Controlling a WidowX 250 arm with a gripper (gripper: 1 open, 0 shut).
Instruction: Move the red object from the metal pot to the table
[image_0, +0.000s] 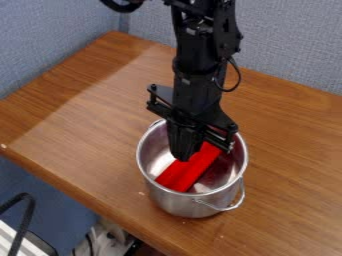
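We are looking at what seems a lab or office corner — a black robot arm (201, 50) is standing on a brown wooden table (80, 100), a grey-blue partition wall (294, 40) behind, dark cables (20, 225) hanging beside the table.

1 red object (187, 176), 1 metal pot (171, 200), 1 table (80, 100).
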